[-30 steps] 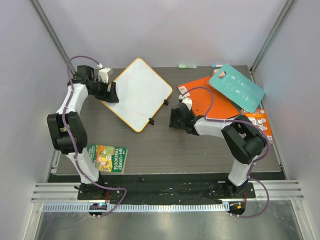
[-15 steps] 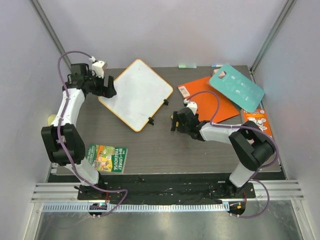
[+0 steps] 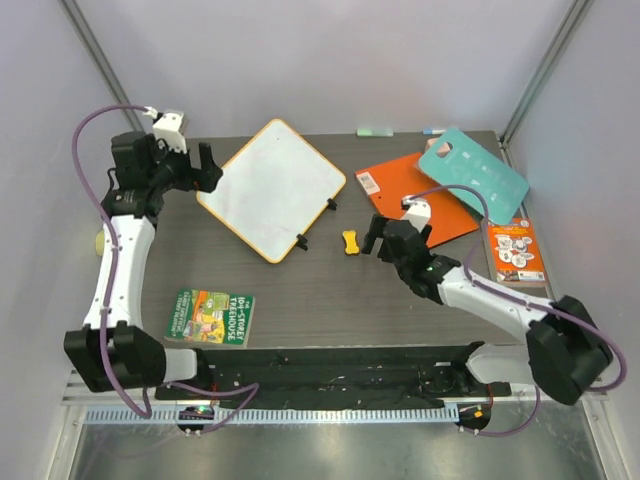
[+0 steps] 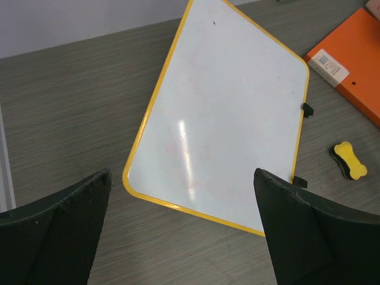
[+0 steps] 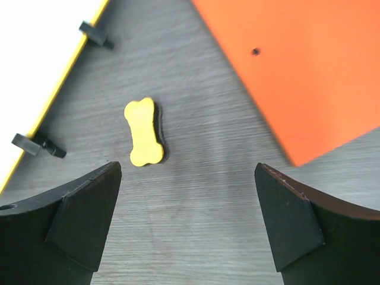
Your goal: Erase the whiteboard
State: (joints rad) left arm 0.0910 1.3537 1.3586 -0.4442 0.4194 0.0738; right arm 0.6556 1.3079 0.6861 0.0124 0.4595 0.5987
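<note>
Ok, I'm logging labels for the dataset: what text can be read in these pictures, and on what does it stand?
"STOREY TREEHOUSE": on the green book; the number before it is too blurred to read.
White label on the orange book: print too small to read.
Teal card: white print too small to read.
Small booklet: blurred.
Whiteboard: no writing to read.

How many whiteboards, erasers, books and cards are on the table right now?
Whiteboards: 1, the square white board with an orange-yellow rim.
Erasers: 1, the small yellow bone-shaped eraser.
Books: 3, the flat orange book, the green picture book, the small orange-and-white booklet.
Cards: 1, the teal rectangular card.
Total: 6.
</note>
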